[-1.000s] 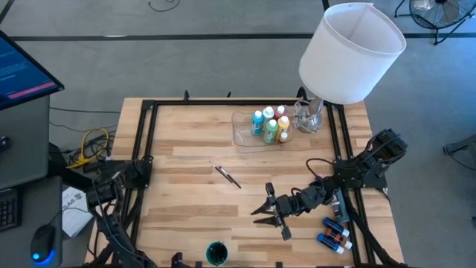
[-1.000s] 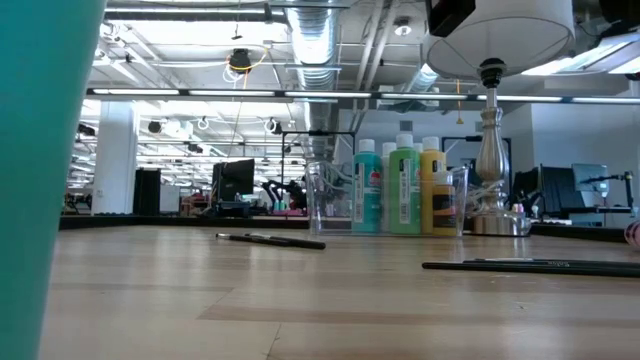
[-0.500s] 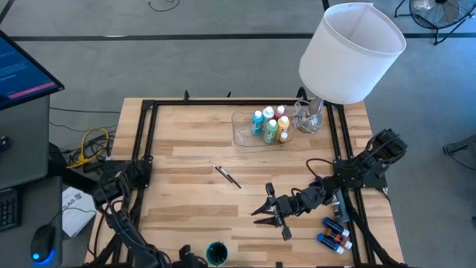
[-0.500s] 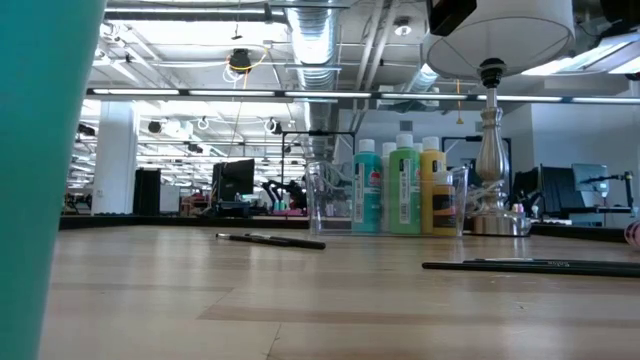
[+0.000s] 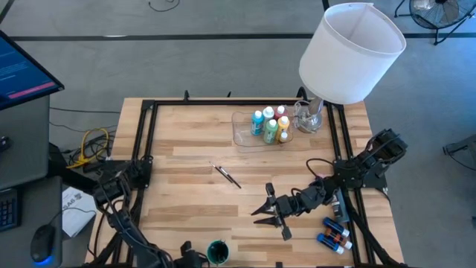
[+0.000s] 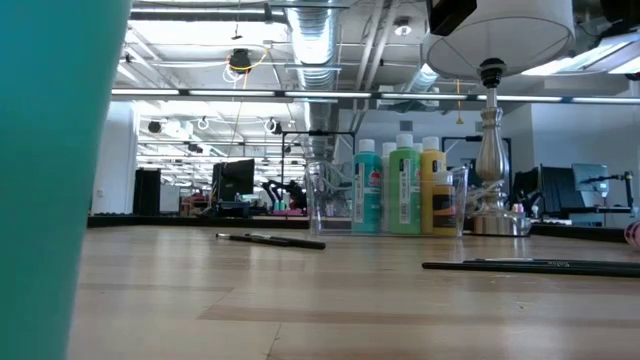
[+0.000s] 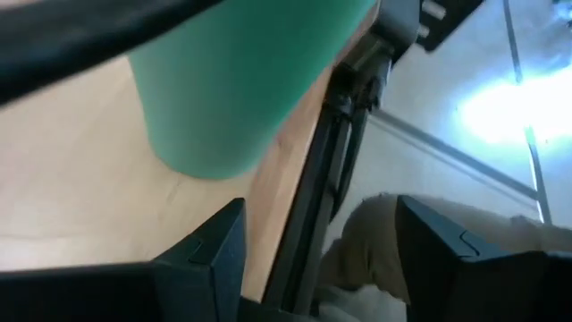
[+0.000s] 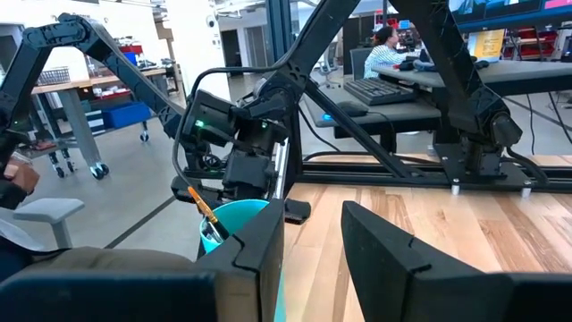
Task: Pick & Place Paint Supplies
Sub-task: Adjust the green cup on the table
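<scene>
Your left gripper [image 5: 195, 257] stands with fingers apart beside the teal cup [image 5: 216, 253] at the table's near edge, your right gripper [image 5: 265, 209] hovers mid-table with fingers narrowly parted and empty, while the paint bottles [image 5: 269, 123] sit in the clear tray [image 5: 245, 135] and two brushes lie mid-table.

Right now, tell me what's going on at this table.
The left gripper is at the table's near edge beside the teal cup, fingers apart and holding nothing. A brush already stands in that cup. The right gripper waits high over the middle of the table, open and empty. Two more brushes lie loose on the wood, the paint bottles stand in the clear tray at the far side, and a few tiny bottles lie by the right edge.
</scene>
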You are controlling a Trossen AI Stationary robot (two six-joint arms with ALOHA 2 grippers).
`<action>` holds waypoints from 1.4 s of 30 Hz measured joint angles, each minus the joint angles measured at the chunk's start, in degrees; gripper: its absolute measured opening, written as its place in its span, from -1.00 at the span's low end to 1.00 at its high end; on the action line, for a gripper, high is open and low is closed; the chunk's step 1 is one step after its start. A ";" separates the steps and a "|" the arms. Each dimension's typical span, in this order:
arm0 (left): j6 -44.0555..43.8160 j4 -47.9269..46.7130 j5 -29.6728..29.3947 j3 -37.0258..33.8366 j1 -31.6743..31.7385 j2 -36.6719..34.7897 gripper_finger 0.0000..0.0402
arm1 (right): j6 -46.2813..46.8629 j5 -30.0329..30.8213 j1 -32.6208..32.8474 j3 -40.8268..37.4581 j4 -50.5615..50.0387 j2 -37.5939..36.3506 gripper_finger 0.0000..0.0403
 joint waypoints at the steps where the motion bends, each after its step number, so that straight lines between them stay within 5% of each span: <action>1: 0.05 -0.01 -1.49 0.00 -0.34 0.00 -0.07 | 0.00 0.00 0.00 0.00 -0.11 0.00 -0.46; 15: 9.23 0.10 -21.93 0.07 -4.09 0.00 -0.07 | 0.00 0.00 -0.01 0.00 -0.19 0.00 -0.46; 42: 12.10 -0.45 -23.83 0.04 0.99 0.00 -0.07 | 0.00 -0.02 -0.02 -0.02 -1.26 0.00 -0.46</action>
